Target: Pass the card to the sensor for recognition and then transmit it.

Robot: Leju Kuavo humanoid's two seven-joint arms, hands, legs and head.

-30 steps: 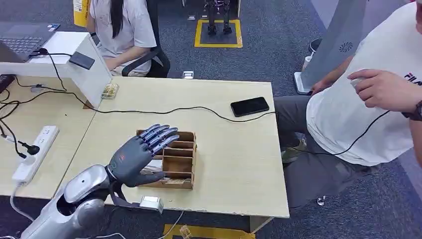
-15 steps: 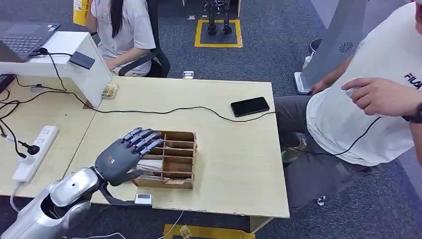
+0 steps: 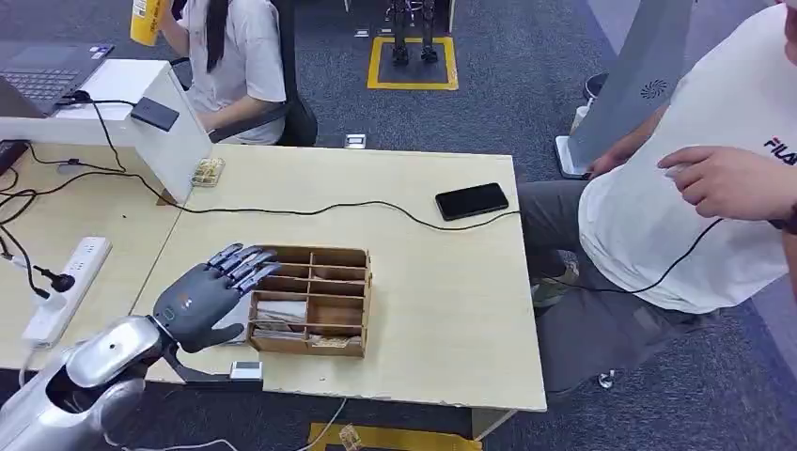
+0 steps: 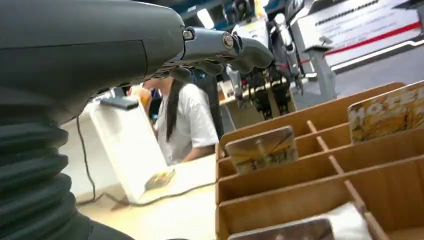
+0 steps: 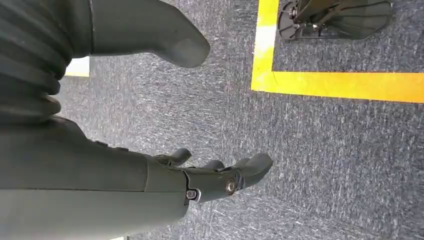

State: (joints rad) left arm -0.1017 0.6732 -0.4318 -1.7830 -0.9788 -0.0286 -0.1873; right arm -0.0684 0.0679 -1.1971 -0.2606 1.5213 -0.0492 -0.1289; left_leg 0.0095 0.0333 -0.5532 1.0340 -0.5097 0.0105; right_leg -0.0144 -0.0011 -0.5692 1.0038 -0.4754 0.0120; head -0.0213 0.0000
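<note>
A wooden divided box (image 3: 348, 282) stands near the table's front edge, with cards upright in its slots and a pale card (image 3: 281, 314) lying in a front compartment. My left hand (image 3: 202, 297) hovers at the box's left side, fingers spread over its left rim, holding nothing. In the left wrist view the left hand (image 4: 100, 50) stretches above the box (image 4: 320, 165), where two patterned cards (image 4: 260, 148) stand in the slots. A small black device (image 3: 155, 114) sits on a white stand at the far left. My right hand (image 5: 150, 185) hangs over the carpet, empty.
A black phone (image 3: 472, 200) and a black cable (image 3: 310, 210) lie across the far part of the table. A power strip (image 3: 66, 287) lies on the left table. One person sits at the table's right side, another behind the white stand.
My left hand has drawn back to the left and toward me, from over the box to its left side, still empty. The seated person's raised hand shifted slightly.
</note>
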